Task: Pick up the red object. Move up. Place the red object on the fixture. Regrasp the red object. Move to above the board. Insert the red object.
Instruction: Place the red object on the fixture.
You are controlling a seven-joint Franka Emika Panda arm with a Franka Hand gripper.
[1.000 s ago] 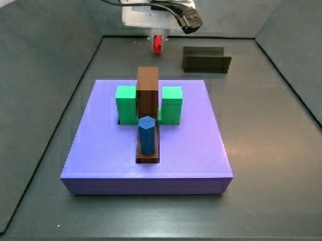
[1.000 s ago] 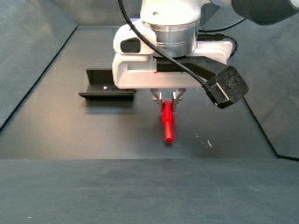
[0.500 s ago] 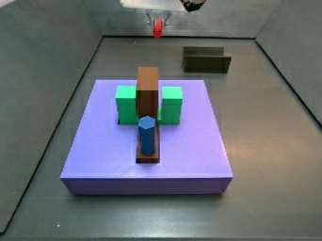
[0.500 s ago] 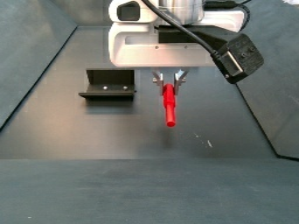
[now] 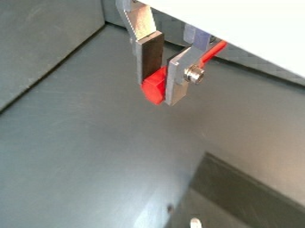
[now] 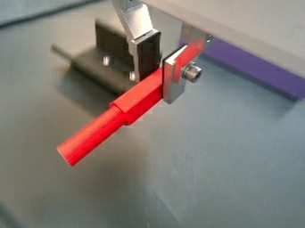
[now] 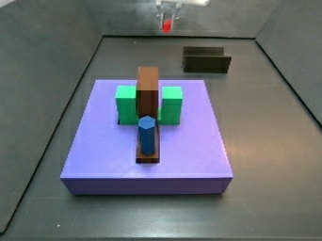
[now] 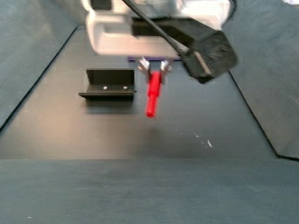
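The red object [image 8: 153, 92], a slim bright red peg, hangs in the air clear of the floor with the gripper [image 8: 153, 68] shut on its upper end. In both wrist views the silver fingers [image 6: 145, 53] clamp the red object [image 6: 113, 129] [image 5: 152, 87], most of which sticks out beyond the gripper [image 6: 161, 85]. The fixture [image 8: 107, 86], a dark bracket, stands on the floor to one side of the peg and lower than it. In a side view the gripper [image 7: 167, 15] is high at the back, beyond the purple board [image 7: 189, 151], and the fixture [image 7: 206, 60] stands nearby.
On the board stand two green blocks [image 7: 126, 104], a long brown bar [image 7: 149, 89] and an upright blue peg [image 7: 147, 135]. Dark sloping walls [image 7: 51, 104] enclose the grey floor. The board's purple edge [image 6: 256, 67] shows behind the gripper in a wrist view.
The gripper has risen with the red object still clamped, and has shifted sideways toward the fixture. The board and fixture have not moved.
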